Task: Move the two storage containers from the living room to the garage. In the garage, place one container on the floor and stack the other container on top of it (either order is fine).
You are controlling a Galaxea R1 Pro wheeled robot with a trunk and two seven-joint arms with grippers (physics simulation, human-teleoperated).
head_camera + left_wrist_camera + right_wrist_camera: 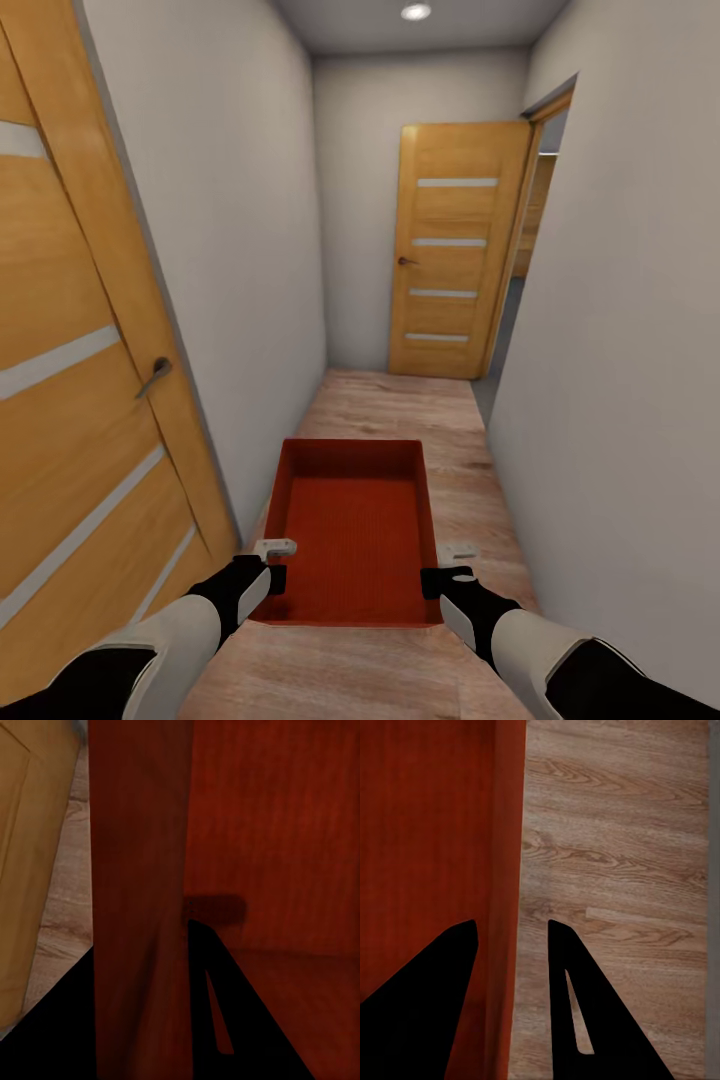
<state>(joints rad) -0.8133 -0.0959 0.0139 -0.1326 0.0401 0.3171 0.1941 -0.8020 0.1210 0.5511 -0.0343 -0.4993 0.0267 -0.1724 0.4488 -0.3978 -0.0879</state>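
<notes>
One red-orange open-top storage container (355, 530) hangs in front of me over a wood-plank hallway floor (400, 405), held by both arms. My left gripper (272, 578) is shut on its left wall near the closest corner. In the left wrist view that wall (142, 885) runs between the black fingers (247, 1020). My right gripper (442, 580) is shut on the right wall, whose rim (508, 870) sits between its fingers (585, 1005). The container is empty. The living room and the garage are out of view.
The corridor is narrow, with white walls on the left (240, 250) and right (620, 300). A honey-wood door (70, 400) with a handle (155, 375) stands close on my left. At the far end an open door (455, 250) leaves a doorway on its right with grey floor (505, 330) beyond.
</notes>
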